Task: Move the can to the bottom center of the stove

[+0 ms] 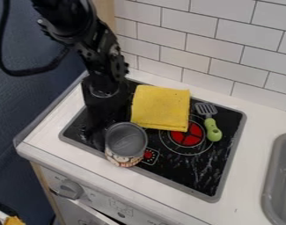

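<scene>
We judged only centring remained.
Grey-lined cylindrical can sat at black stove's front edge; couldn't tell if black gripper held it.

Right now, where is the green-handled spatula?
In the camera view, the spatula lies just right of the yellow cloth, beside the large red burner.

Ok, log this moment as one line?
can: open end up, at stove's front edge | gripper: beside can, hold unclear | yellow cloth: farther back | green-handled spatula: beside cloth
</scene>
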`<state>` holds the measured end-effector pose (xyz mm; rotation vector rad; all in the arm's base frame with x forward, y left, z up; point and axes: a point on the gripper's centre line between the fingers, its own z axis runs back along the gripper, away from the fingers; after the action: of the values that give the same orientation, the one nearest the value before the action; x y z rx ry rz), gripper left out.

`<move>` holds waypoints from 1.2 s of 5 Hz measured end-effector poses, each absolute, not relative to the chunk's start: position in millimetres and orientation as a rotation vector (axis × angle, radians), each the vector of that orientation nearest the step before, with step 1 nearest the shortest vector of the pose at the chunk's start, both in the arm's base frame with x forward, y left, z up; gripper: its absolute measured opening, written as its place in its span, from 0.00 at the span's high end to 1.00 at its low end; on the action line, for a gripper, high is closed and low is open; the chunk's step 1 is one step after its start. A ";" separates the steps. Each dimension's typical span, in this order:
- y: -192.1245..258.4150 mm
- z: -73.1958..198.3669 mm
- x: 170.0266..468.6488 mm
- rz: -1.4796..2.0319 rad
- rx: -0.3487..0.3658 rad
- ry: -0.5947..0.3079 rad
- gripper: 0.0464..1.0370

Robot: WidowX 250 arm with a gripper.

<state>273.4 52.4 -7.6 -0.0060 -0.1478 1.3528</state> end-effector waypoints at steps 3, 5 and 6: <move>42.7 -2.1 277.2 1.399 -0.049 -0.131 0.04; 26.4 24.8 276.6 1.368 -0.063 -0.175 0.04; 32.1 45.1 281.7 1.397 -0.069 -0.219 0.04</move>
<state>281.7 32.1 45.1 -0.0688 -0.2187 1.3974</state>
